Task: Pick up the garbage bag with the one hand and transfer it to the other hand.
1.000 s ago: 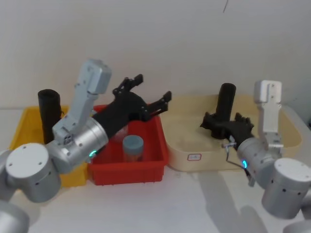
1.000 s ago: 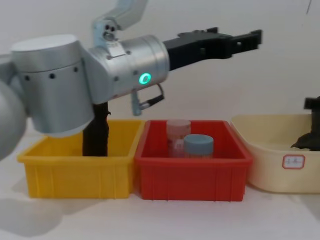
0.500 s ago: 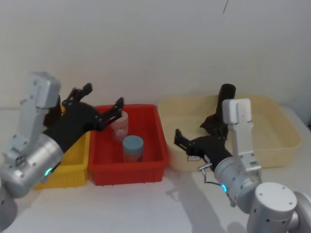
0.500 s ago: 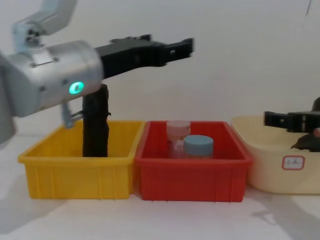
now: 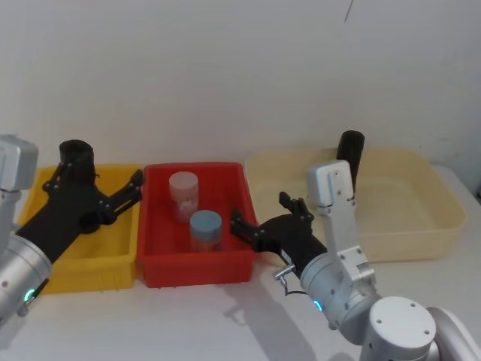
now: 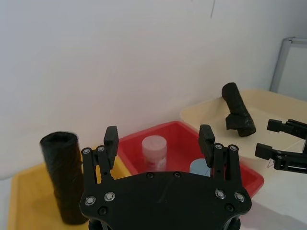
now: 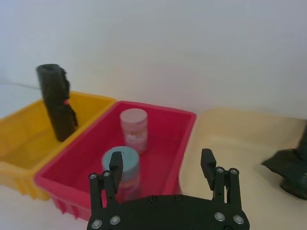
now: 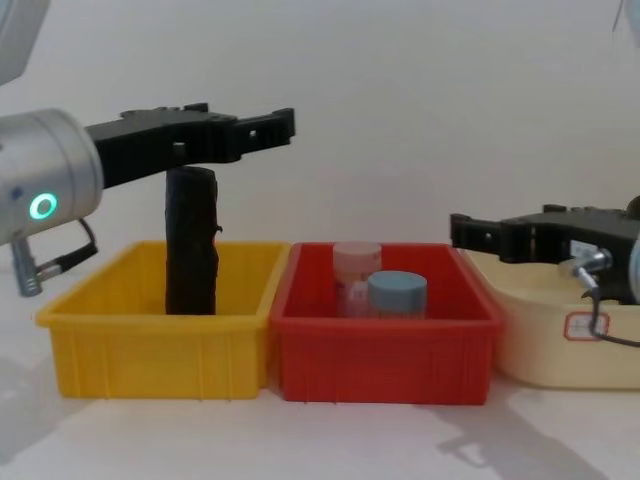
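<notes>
The garbage bag (image 5: 75, 156) (image 6: 64, 177) (image 7: 56, 103) (image 8: 190, 250) is a thick, wrinkled black roll standing upright in the yellow bin (image 5: 105, 274), taller than its walls. My left gripper (image 5: 94, 182) (image 6: 159, 136) (image 8: 270, 130) hangs open over that bin at the height of the roll's top, with one finger close beside the roll and nothing held. My right gripper (image 5: 260, 210) (image 7: 161, 162) (image 8: 460, 230) is open and empty, level above the seam between the red bin and the beige tub.
The red bin (image 5: 161, 271) in the middle holds a pink-capped jar (image 5: 183, 194) and a blue-capped jar (image 5: 205, 229). The beige tub (image 5: 421, 241) on the right holds a slimmer black roll (image 5: 349, 150) (image 6: 237, 110) standing clear of its back wall. A white wall stands close behind.
My left arm swung left from above the red bin to the yellow bin. My right gripper drew away from the slim roll in the tub and moved left toward the red bin.
</notes>
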`<move>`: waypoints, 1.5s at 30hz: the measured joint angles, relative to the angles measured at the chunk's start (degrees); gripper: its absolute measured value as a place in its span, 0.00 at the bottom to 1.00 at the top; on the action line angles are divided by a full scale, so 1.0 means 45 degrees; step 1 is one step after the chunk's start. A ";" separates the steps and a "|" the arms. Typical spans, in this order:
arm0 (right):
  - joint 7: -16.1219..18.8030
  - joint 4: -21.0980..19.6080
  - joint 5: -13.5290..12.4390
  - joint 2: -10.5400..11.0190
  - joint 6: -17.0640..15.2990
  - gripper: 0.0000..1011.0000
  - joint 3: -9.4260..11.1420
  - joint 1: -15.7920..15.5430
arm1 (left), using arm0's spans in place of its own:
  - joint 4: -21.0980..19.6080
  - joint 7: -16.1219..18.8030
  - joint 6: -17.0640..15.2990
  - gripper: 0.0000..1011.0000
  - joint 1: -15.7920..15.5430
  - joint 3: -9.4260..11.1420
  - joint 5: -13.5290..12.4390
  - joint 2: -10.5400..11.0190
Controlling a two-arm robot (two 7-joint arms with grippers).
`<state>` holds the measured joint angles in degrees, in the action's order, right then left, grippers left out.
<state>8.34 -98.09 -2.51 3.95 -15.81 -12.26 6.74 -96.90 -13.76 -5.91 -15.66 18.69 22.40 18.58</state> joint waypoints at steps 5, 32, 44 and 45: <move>0.0131 0.0078 -0.0017 -0.0036 0.0071 0.99 -0.0174 0.0122 | -0.0224 0.0134 -0.0129 0.99 0.0249 -0.0175 0.0041 0.0120; 0.0221 0.2313 0.0337 -0.0564 0.0448 0.99 -0.1205 0.1563 | -0.0668 0.0397 -0.0369 0.99 0.0740 -0.0506 0.0128 0.0342; 0.0198 0.2953 0.0539 -0.0702 0.0595 0.99 -0.1306 0.1855 | -0.0704 0.0414 -0.0384 0.99 0.0776 -0.0528 0.0138 0.0357; 0.0198 0.2999 0.0547 -0.0713 0.0596 0.99 -0.1311 0.1874 | -0.0705 0.0415 -0.0386 0.99 0.0777 -0.0529 0.0138 0.0357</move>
<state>9.23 -84.59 -0.05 0.74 -13.12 -18.15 15.17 -100.07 -11.89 -7.65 -12.16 16.31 23.02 20.19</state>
